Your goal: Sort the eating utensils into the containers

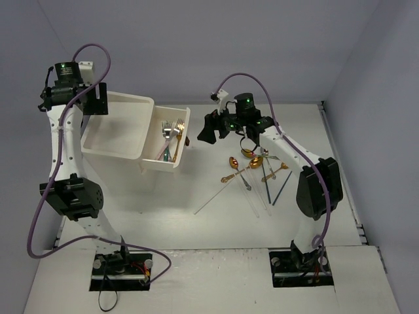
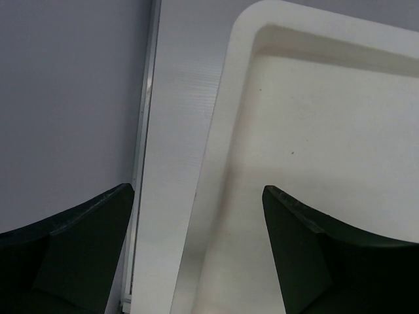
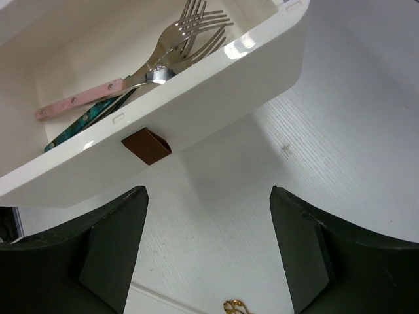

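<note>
The white cabinet (image 1: 114, 134) stands at the back left with one drawer (image 1: 152, 163) pulled out. Silver forks (image 1: 171, 127) and a teal-handled piece lie in the drawer. In the right wrist view the drawer (image 3: 216, 85) holds forks (image 3: 190, 33), a pink handle (image 3: 78, 99) and a teal handle (image 3: 82, 122), with the brown knob (image 3: 147, 145) on its front. My right gripper (image 1: 208, 131) (image 3: 209, 248) is open and empty, just right of the knob. Gold spoons (image 1: 252, 162) and chopsticks (image 1: 270, 188) lie on the table. My left gripper (image 1: 98, 101) (image 2: 196, 248) is open and empty over the cabinet's rimmed top (image 2: 236, 98).
A long thin chopstick (image 1: 219, 195) lies left of the utensil pile. Grey walls close the table at the back and both sides. A gold handle tip (image 3: 232, 306) shows at the bottom of the right wrist view.
</note>
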`<state>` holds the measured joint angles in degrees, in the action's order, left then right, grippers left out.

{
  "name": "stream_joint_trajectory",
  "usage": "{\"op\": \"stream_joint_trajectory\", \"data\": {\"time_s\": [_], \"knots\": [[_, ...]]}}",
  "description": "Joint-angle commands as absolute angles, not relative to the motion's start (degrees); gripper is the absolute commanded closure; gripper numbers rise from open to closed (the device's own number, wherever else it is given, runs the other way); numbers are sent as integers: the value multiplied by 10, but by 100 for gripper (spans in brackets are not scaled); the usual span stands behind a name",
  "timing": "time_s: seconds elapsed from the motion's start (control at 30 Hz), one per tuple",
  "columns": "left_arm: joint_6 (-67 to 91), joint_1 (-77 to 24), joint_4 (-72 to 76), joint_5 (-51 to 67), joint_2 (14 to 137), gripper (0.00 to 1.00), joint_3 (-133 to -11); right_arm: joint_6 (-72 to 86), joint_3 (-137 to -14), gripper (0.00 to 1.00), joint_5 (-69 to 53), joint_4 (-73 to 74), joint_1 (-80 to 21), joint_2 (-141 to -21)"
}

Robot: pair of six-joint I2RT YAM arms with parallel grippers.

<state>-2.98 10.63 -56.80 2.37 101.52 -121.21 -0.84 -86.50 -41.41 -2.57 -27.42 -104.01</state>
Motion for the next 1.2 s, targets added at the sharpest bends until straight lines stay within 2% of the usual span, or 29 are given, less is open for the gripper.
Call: {"op": "stream_joint_trajectory", "data": {"time_s": [0.0,0.27,0.4,0.53,1.17], "knots": [[-58,111,-549,49,1025,24,-1237,-36,-904,27,-450,-61,-284,-1047],[-56,112,-548,93,1063,51,-1234,-51,-924,27,-473,-61,-309,-1077],[-50,112,-545,115,1073,82,-1229,-53,-939,27,-471,-61,-315,-1095],[-41,112,-541,132,1079,98,-1224,-51,-966,27,-468,-62,-324,-1113],[-6,112,-509,210,1081,100,-1193,-29,-1133,28,-442,-62,-391,-1210]]}}
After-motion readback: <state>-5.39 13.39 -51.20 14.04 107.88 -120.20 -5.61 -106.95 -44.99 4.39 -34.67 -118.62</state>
